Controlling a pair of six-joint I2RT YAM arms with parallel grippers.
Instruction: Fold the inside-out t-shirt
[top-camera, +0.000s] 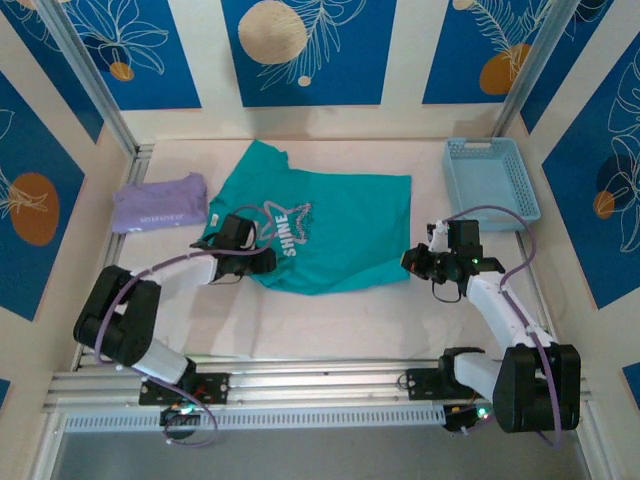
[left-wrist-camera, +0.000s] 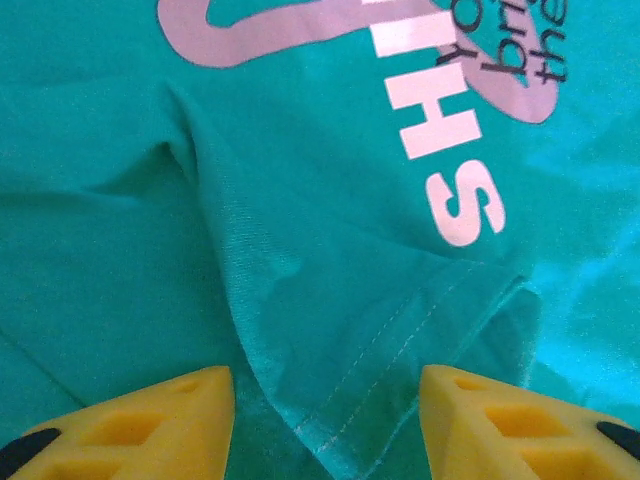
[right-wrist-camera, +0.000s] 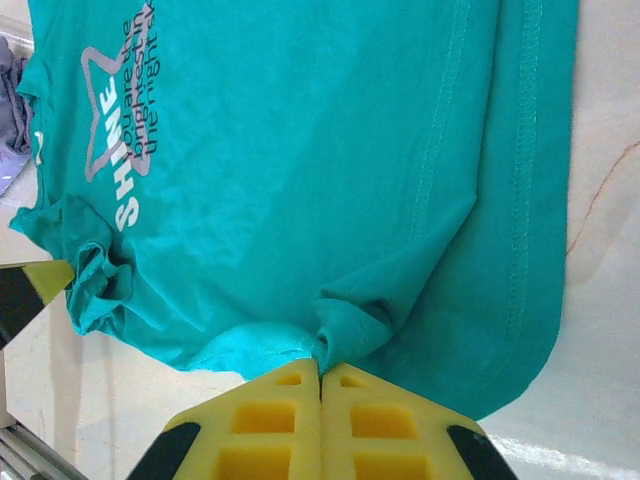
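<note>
Altogether: one teal t-shirt (top-camera: 340, 225), one lavender shirt (top-camera: 160, 203) (folded), one basket (top-camera: 481, 144).

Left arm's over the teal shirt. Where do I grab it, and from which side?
I'd take the stitched hem fold of the t-shirt, coming down at a slant from above: it lies as a doubled ridge between the open left gripper's fingers, with its free edge towards them.
</note>
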